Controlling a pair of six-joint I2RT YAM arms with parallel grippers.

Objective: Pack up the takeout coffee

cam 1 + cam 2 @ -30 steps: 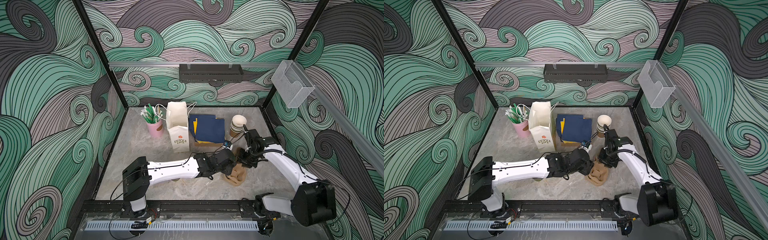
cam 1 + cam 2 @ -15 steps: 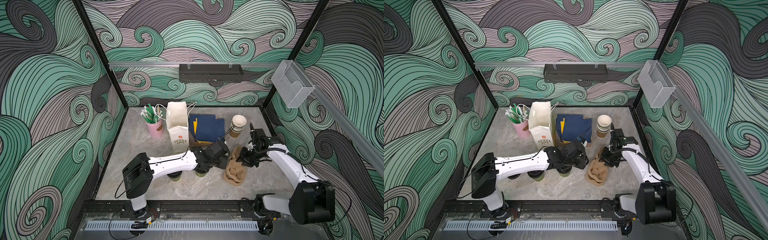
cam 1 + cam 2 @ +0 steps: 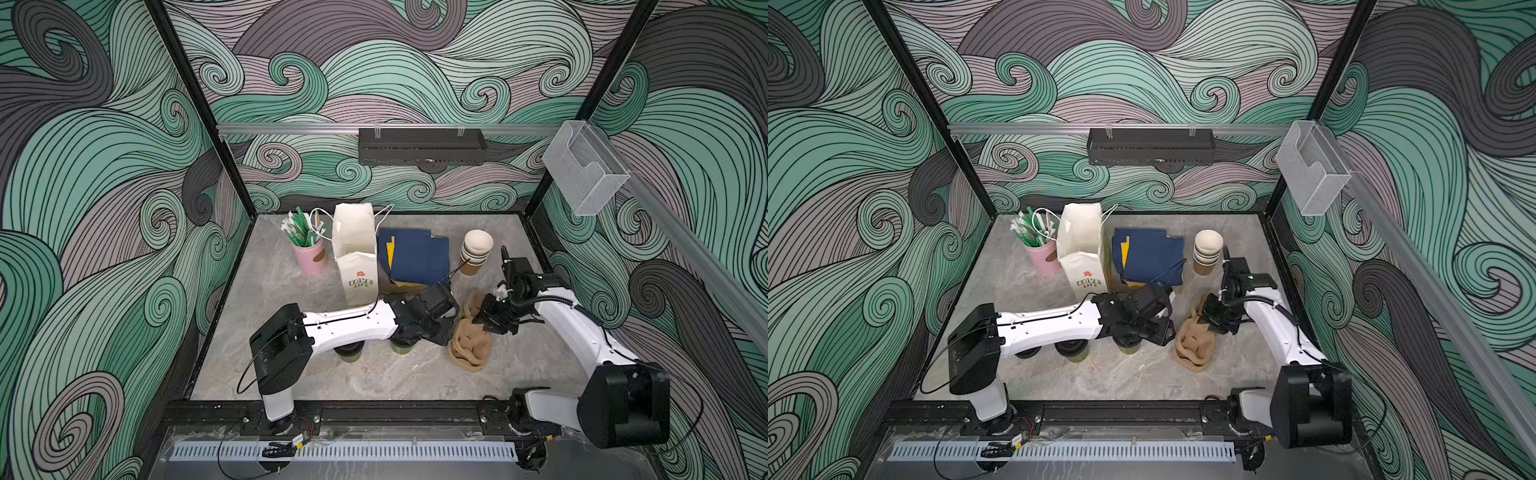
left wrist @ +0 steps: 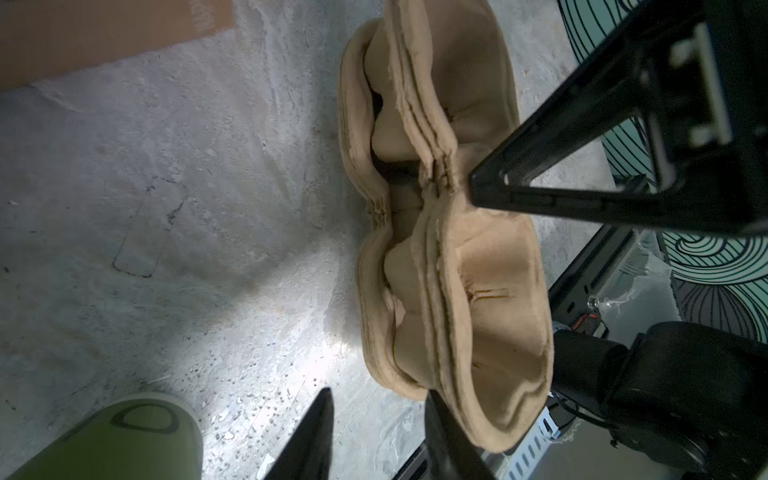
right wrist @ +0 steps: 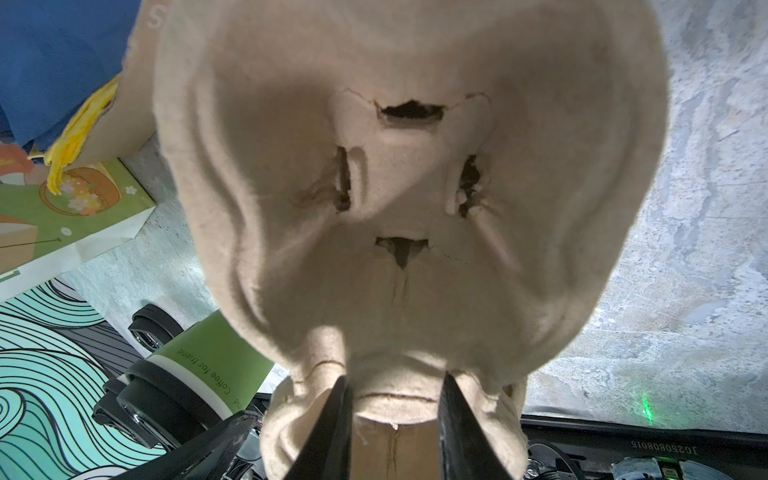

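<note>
Right gripper (image 5: 395,378): jaws clamped on the carrier (image 5: 415,187), one finger on each side of its middle ridge, with only a narrow gap. The carrier is tan pulp (several nested layers, going by the edges in the left wrist view). It is roughly level, wells facing up, between the two grippers in both top views. Cannot tell whether it rests on the table (image 3: 374,374).

Left gripper (image 4: 378,399): jaws partly apart, bare table between the fingers, holding nothing. One fingertip runs behind the carrier's corner; cannot tell whether it touches.

First cup (image 3: 401,348) and second cup (image 3: 349,354) stand upright on the table, side by side. They are just left of the carrier, under the left arm's wrist and forearm. In both top views the arm covers most of both lids, so only the green sides and slivers of black rim show.

In the right wrist view the first cup is partly cut off by the carrier, with its green side and black lid visible. In the left wrist view it is cropped at the frame corner. In both top views each gripper's fingertips are hidden by its own body.
</note>
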